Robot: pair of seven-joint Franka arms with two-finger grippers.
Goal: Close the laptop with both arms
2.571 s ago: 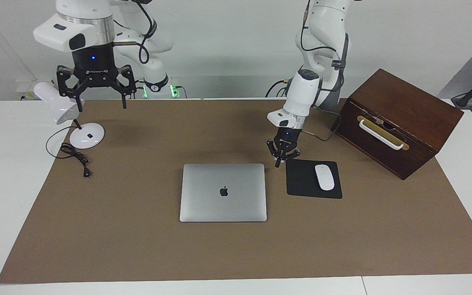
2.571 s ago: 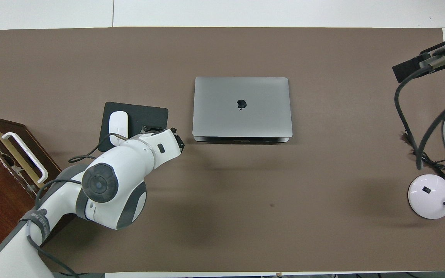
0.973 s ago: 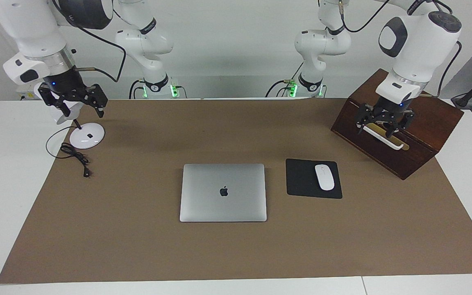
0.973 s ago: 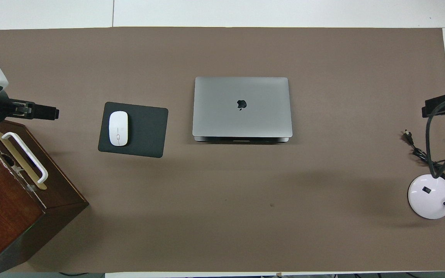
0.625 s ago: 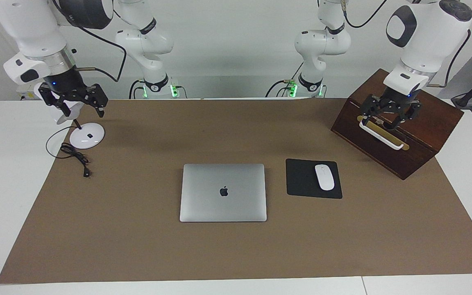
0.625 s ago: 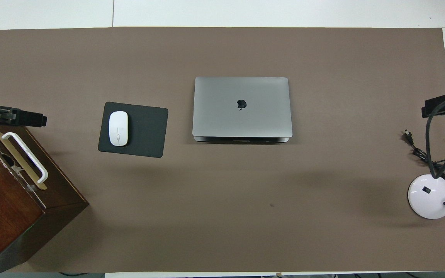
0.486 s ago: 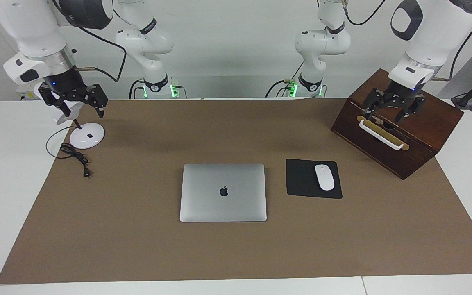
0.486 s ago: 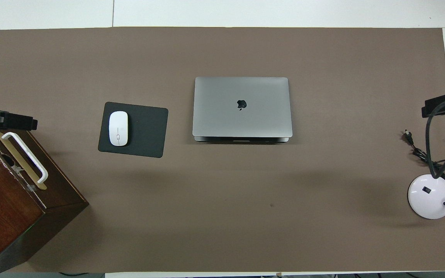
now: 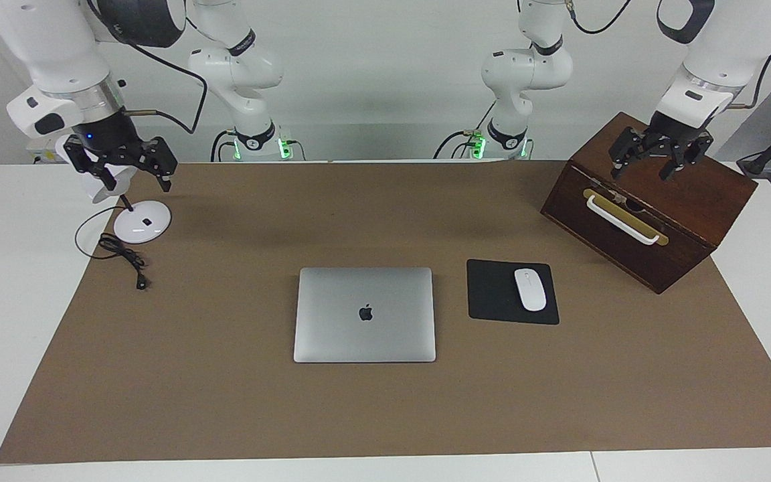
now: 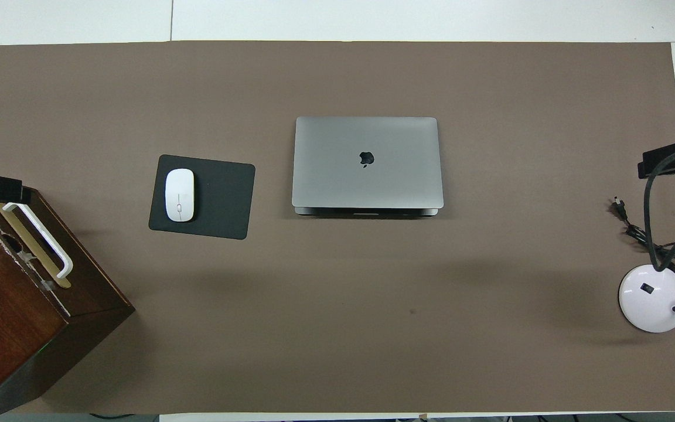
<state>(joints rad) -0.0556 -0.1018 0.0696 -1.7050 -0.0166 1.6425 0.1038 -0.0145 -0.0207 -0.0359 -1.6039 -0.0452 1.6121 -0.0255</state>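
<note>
- Mid-table, on the brown mat [image 9: 225, 402]: laptop [image 9: 364, 314], lid down flat on its base, logo up, nothing touching it.
- Just beside it, toward the left arm's end of the table [image 9: 11, 268]: black mouse pad [image 9: 492, 294] with a white mouse [image 9: 530, 289] on it, apart from the laptop.
- Judged from that: closing looks done, with both arms already pulled back.
- To keep it so: stay high and wide, with no sweep low over the lid and no drag across the mouse pad.
- Worth a check along the laptop's edge nearer the robots, where a sliver of the base shows under the lid in the overhead view; cannot tell whether that is a gap or only the viewing angle.
- If a gap: press down gently with both arms at once, one toward each end of the lid, evenly, so as not to twist or slide it.
- Left arm [image 9: 693, 100]: jaws spread wide, holding nothing, up in the air over the wooden box [image 9: 687, 194], above its white handle [image 9: 623, 219].
- Right arm [image 9: 57, 80]: jaws likewise wide apart and empty, over the white desk lamp [image 9: 141, 224] at the right arm's end of the table.
- Laptop between the two sets of jaws, well apart from both.
- Risk in any further move: clipping the box top, or snagging the lamp's neck or its black cord [image 9: 121, 254].
</note>
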